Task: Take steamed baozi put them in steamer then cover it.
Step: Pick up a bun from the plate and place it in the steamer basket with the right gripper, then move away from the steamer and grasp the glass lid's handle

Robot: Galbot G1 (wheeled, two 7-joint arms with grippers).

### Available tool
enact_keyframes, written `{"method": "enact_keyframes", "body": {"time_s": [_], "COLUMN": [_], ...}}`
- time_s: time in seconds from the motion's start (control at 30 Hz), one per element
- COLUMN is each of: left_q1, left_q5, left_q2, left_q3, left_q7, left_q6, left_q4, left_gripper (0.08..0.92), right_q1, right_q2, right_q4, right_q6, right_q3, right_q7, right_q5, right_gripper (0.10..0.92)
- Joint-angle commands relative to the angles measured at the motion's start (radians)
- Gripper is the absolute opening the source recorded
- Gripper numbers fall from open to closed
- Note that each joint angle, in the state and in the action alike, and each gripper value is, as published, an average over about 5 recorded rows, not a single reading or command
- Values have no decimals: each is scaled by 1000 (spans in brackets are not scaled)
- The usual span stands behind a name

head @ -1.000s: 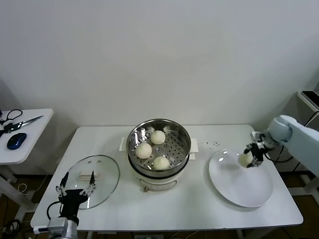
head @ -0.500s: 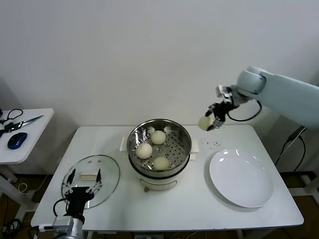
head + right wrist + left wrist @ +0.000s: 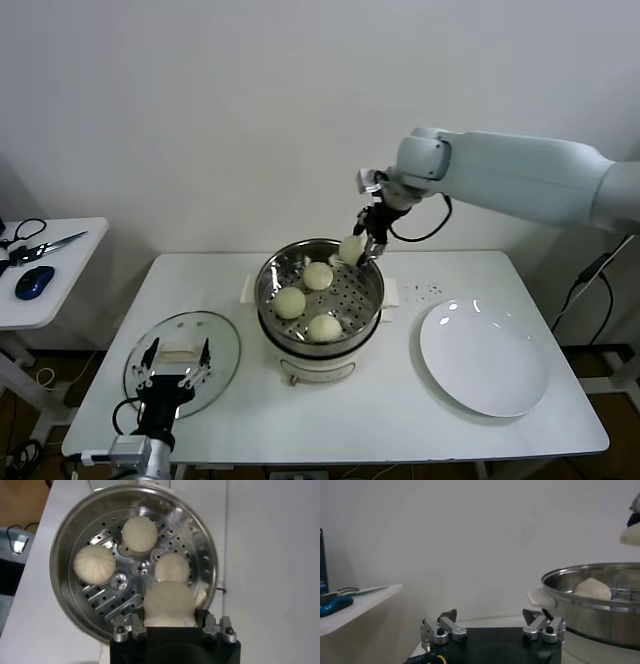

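The steel steamer (image 3: 366, 268) on its cream pot base stands mid-table and holds three baozi (image 3: 318, 276) (image 3: 290, 302) (image 3: 323, 328). My right gripper (image 3: 357, 249) is shut on the fourth baozi (image 3: 351, 249) and holds it above the steamer's far right rim. In the right wrist view this baozi (image 3: 168, 605) sits between the fingers over the basket (image 3: 70, 545). The glass cover (image 3: 215, 350) with its cream handle lies on the table at the front left. My left gripper (image 3: 174, 372) hovers over the cover's near part, open and empty; it also shows in the left wrist view (image 3: 492, 627).
An empty white plate (image 3: 485, 360) lies at the table's right. A side table (image 3: 60, 275) at the far left bears scissors (image 3: 40, 247) and a blue mouse (image 3: 33, 283). The white wall stands close behind.
My right gripper has carried the baozi from the plate up and left across the table to above the steamer's rim. The left gripper has crept slightly to the right over the cover.
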Motion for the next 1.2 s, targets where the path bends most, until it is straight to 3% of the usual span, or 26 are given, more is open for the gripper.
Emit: {"method": "enact_keyframes", "body": {"time_s": [0.03, 0.6, 0.87, 1.2], "left_q1": [1, -16, -25, -22], "left_q5": [-10, -24, -20, 3], "left_q2": [1, 3, 7, 11], "left_q3": [3, -10, -7, -10], "left_q7": [1, 2, 2, 2], "left_q6": [2, 6, 14, 8], "left_q4": [0, 17, 16, 10], "left_gripper": [823, 823, 823, 823], "right_q1": [-75, -150, -124, -49], "right_q2": [113, 94, 61, -110], "right_q4": [15, -10, 2, 90], "right_q6": [-40, -48, -53, -8], "right_q3": [-73, -75, -24, 73], "right_q7": [68, 64, 49, 8], "right_q5": [25, -45, -59, -113], "right_gripper": [657, 670, 809, 823]}}
